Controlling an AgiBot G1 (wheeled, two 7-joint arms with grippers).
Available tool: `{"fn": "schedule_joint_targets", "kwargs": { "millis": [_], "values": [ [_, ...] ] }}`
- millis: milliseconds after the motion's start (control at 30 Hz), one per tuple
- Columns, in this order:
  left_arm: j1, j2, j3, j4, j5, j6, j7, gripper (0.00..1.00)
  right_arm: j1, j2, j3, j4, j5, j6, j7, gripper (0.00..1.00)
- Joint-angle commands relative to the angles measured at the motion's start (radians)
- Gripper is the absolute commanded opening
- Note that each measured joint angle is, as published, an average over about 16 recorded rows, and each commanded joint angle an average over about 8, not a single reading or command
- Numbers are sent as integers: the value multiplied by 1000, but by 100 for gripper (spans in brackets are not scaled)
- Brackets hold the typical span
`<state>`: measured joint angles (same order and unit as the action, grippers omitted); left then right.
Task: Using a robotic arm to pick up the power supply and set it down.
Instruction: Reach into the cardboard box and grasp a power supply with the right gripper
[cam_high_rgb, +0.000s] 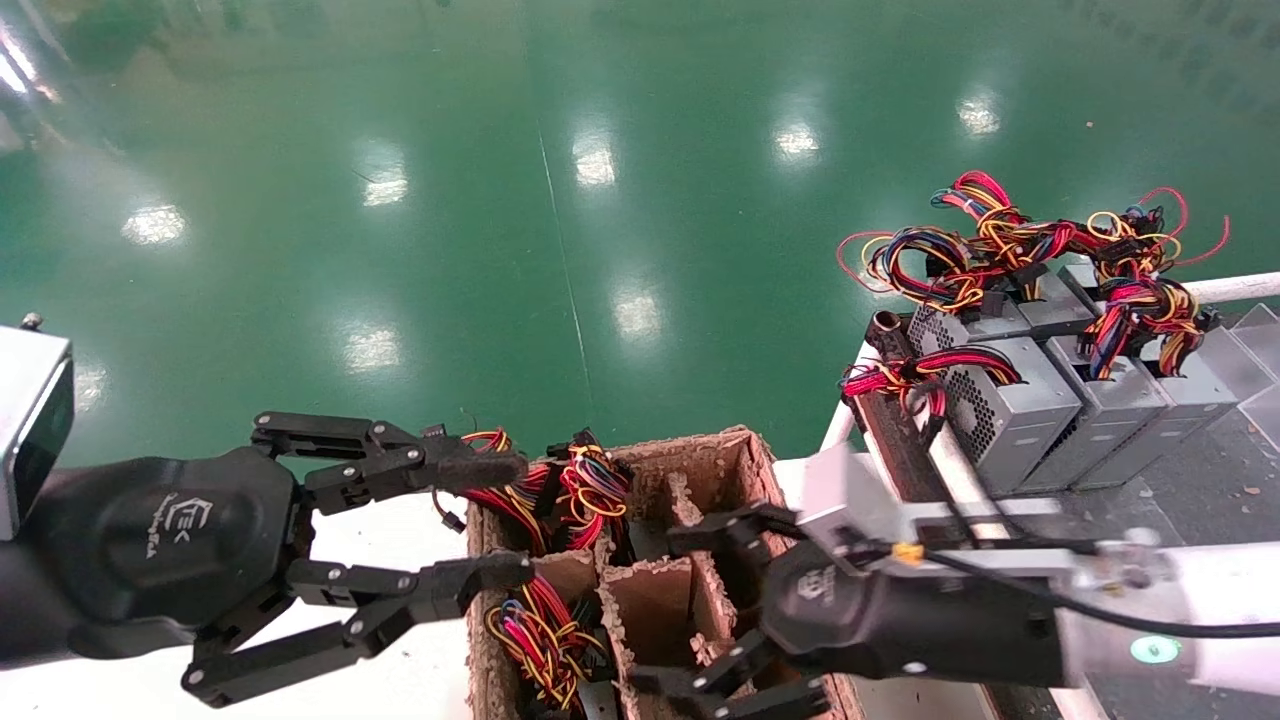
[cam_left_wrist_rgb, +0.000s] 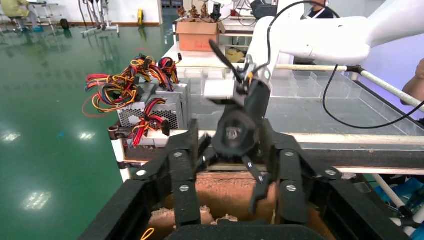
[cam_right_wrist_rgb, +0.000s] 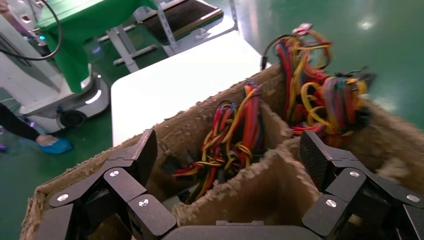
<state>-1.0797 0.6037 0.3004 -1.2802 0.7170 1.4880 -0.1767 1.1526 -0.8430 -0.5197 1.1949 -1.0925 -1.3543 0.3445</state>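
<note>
Head view: the right gripper (cam_high_rgb: 700, 610) hangs wide open and empty over the divided cardboard box (cam_high_rgb: 720, 470) at lower centre. The left gripper (cam_high_rgb: 500, 520), only partly open, sits at lower left beside that box. The nearest power supply (cam_high_rgb: 1010, 410) sits close by, in the box, among others

Head camera looks steeply down; both wrist cameras sit close — all share the divided cardboard box (cam_high_rgb: 690, 520).
</note>
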Motion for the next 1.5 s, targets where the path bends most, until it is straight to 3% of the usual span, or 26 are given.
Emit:
{"fn": "schedule_joint_targets", "kwargs": {
  "millis": [33,167,200,233,433,500,1500],
  "values": [
    [0,0,0,0,0,0,0,100,6,-22,-13,-8,-14,4,5,100],
    [0,0,0,0,0,0,0,100,9,-67,-46,-20,-47,9,21,100],
    [0,0,0,0,0,0,0,100,9,-79,-54,-23,-55,11,24,94],
    [0,0,0,0,0,0,0,100,8,-90,-62,-25,-64,13,26,87],
    [0,0,1,0,0,0,0,100,-2,-146,-98,-27,-109,36,31,12],
    [0,0,1,0,-1,0,0,100,-5,-161,-107,-23,-124,49,33,1],
    [-1,-1,2,0,-2,-1,1,100,-34,-252,-151,13,-265,228,82,0]
  ]
}}
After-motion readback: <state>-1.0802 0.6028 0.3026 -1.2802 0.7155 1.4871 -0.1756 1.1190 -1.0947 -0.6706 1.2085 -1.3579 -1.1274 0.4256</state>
